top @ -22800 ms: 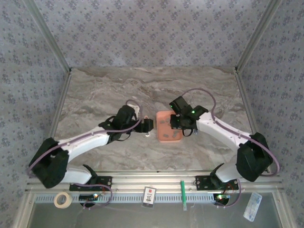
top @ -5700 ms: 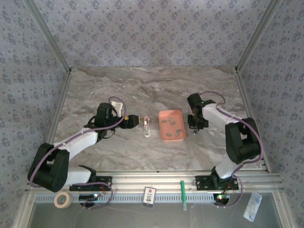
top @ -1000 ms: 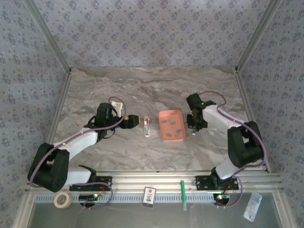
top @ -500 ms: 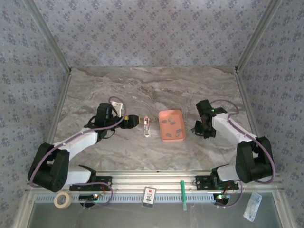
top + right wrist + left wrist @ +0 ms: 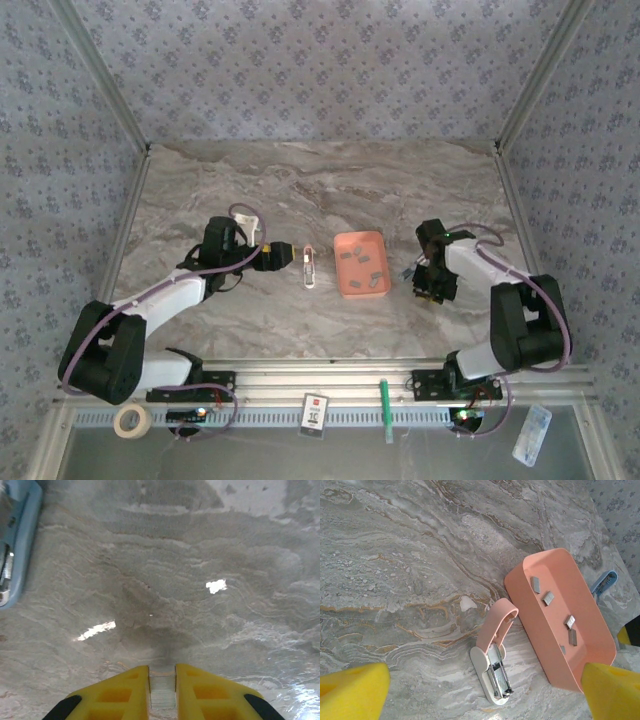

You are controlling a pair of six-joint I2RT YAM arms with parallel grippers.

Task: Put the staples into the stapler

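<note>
Your right pincer [image 5: 162, 675] was drawn narrow on a small pale ribbed piece [image 5: 162, 694], which I took for a strip of staples. It sat low over bare bench [image 5: 300, 190], right of the middle. The blue stapler [image 5: 25, 540] lay just beside the right side of the pink tray [image 5: 530, 625], ahead and to the left of your fingers and not touching them. The other staples [image 5: 549, 598] lay loose in the tray. Your left pincer [image 5: 290, 258] stood wide, holding nothing, on the tray's far side near a pink stapler [image 5: 495, 660] lying open.

The main risk was the blue stapler itself. Nothing held it, so a push from the strip would likely have skidded it along the bench or against the tray instead of seating the strip. From the right wrist I could not tell whether its rail was open. If it was shut, the strip would have jammed or snapped.

The grip was thin too. A slight twist on contact could have tipped the strip, or dropped it flat on the bench, where it would be hard to pick up.
</note>
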